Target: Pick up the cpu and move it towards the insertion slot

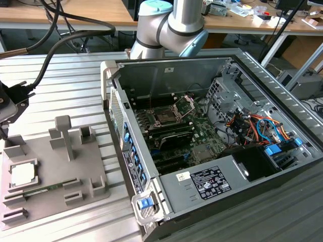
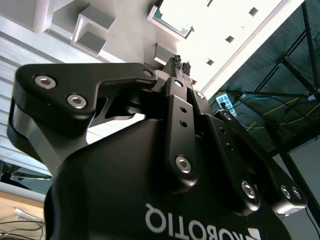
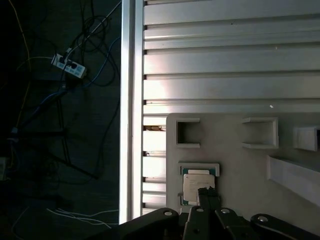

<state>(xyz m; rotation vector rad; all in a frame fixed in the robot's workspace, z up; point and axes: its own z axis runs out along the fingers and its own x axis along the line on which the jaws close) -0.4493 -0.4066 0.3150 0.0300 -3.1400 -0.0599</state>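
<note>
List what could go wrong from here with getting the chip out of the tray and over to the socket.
1. The gripper hangs over the chip with its fingers together; lowered like that, it could press on the chip rather than straddle it.
2. The chip lies in a walled recess of the tray, so a grip may slip.
3. The socket sits deep inside the case; the arm's cable might snag its wall.

Wrist views (close) — both face cpu (image 3: pixel 194 185).

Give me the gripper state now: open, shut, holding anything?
Gripper: closed, holding nothing. The cpu lies in its recess in the grey tray.
</note>
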